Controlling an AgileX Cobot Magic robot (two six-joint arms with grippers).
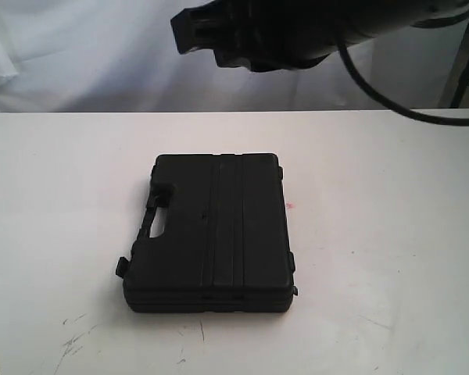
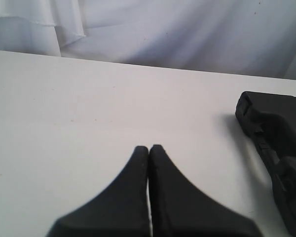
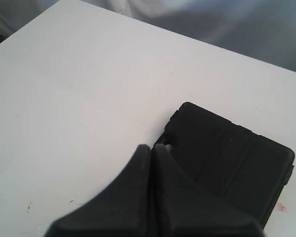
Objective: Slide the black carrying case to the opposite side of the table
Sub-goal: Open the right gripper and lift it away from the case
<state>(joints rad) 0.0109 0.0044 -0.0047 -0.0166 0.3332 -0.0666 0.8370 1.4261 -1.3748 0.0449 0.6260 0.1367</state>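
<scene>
The black ribbed plastic carrying case (image 1: 211, 230) lies flat and closed near the middle of the large white tabletop (image 1: 391, 258). Both grippers have their jaws pressed together and hold nothing, which probably suits pushing. The right gripper (image 3: 150, 147) hangs high above the table, clear of the case. The left gripper (image 2: 148, 147) waits apart, over bare table.

The table (image 1: 391, 234) was overlooked from six o'clock, facing twelve, by the exterior view; the case (image 1: 219, 234) was shared by all three views.
</scene>
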